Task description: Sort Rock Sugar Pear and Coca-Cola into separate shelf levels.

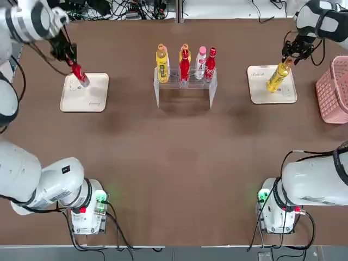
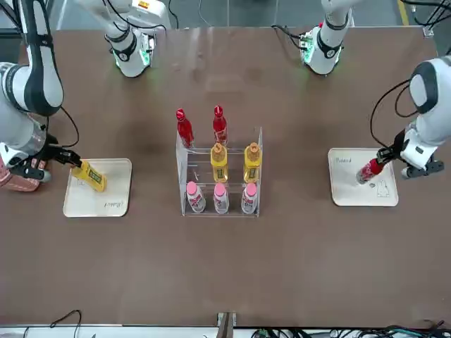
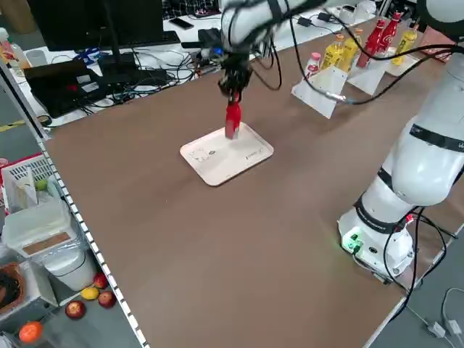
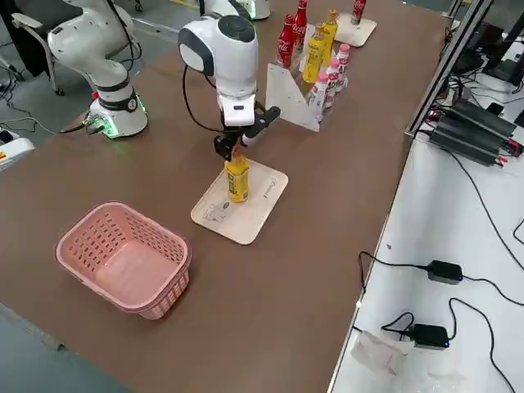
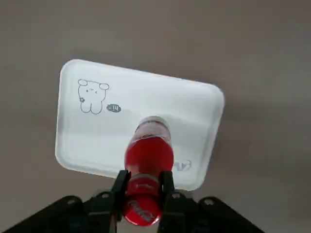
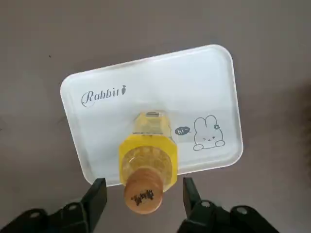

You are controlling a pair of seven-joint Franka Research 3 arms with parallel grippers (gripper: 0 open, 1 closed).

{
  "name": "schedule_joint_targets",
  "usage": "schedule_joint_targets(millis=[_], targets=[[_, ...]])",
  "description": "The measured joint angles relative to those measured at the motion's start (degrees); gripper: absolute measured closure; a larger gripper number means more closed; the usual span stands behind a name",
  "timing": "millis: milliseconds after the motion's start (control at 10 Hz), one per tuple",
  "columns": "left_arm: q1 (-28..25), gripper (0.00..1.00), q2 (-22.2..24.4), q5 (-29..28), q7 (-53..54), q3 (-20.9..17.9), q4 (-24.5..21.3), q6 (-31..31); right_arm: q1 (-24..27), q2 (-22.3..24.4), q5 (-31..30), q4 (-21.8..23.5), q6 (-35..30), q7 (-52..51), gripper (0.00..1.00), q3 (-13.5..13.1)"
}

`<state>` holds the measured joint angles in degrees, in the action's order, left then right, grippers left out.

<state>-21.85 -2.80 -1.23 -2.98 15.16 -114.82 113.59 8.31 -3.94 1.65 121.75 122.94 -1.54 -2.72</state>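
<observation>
On a clock face laid over the table from above, with 12 lying farthest from the robot, the left gripper (image 5: 146,175) is working at 10 o'clock. Its fingers are closing on the neck of a red Coca-Cola bottle (image 5: 148,160), gripping it at a tilt over the left cream tray (image 1: 98,97); whether the base is touching the tray, one cannot tell.

At 2 o'clock the right gripper (image 6: 146,180) is standing open, its fingers spreading apart on either side of the orange cap of a yellow Rock Sugar Pear bottle (image 6: 148,162) without pressing on it. That bottle is sitting over the right cream tray (image 1: 258,92), between the fingertips and the tray.

At 12 o'clock the clear three-tier rack (image 2: 182,176) is holding seven bottles. Nearest the robot, two red Coca-Cola bottles (image 2: 184,131) (image 2: 220,128) are standing, one at the middle and one toward 3 o'clock. Next, two yellow Rock Sugar Pear bottles (image 2: 219,165) (image 2: 252,165) are standing at the middle and toward 9 o'clock. Farthest from the robot, three pink-capped bottles (image 2: 196,198) (image 2: 221,200) (image 2: 249,200) are lining up side by side

A pink basket (image 1: 333,89) is resting between 2 and 3 o'clock, beyond the right tray
</observation>
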Motion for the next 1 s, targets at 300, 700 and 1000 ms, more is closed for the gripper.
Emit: schedule_joint_targets(millis=[300,700,1000], targets=[[0.21,0.67,1.79,-0.04,-12.02,10.76,13.56,-18.06,-0.03,0.0,0.0,0.27,0.15,0.46,0.36,0.1],[0.74,0.67,2.42,0.07,-35.24,26.3,19.27,-22.63,-0.07,0.0,0.01,0.45,0.44,0.7,0.56,0.15],[0.7,0.67,2.53,0.33,-46.37,34.04,23.78,-23.14,-0.07,0.0,0.01,0.46,0.5,0.75,0.65,0.15]])
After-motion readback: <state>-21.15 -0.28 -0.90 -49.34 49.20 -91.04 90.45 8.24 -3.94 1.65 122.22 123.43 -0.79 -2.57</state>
